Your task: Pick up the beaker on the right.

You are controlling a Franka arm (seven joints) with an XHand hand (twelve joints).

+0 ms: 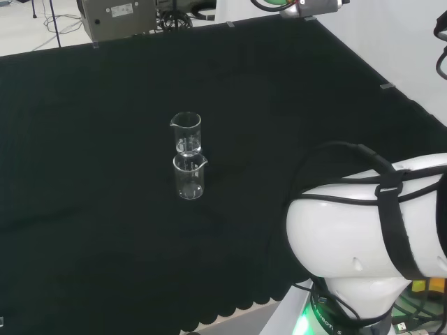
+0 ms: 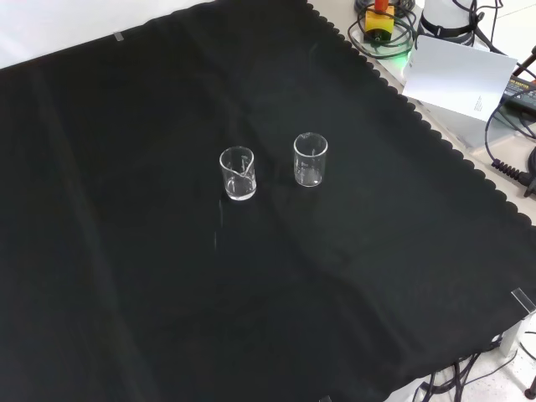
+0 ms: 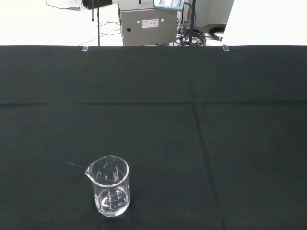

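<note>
Two small clear glass beakers stand upright on the black cloth [image 1: 84, 209]. In the head view they line up one behind the other: the farther beaker [image 1: 186, 132] and the nearer beaker [image 1: 189, 176], almost overlapping. In the front view they stand side by side with a gap between them, the left beaker [image 2: 238, 173] and the right beaker [image 2: 310, 159]. Both look empty. The wrist view looks along the cloth [image 3: 216, 143] at one spouted beaker [image 3: 110, 186] with printed marks; I cannot tell which of the two it is. Nothing touches either beaker.
The arm's white link [image 1: 370, 230] with black cables fills the head view's lower right. A grey machine box [image 1: 115, 17] stands beyond the cloth's far edge. A white card [image 2: 456, 75] and cables lie past the scalloped edge by the arm's base.
</note>
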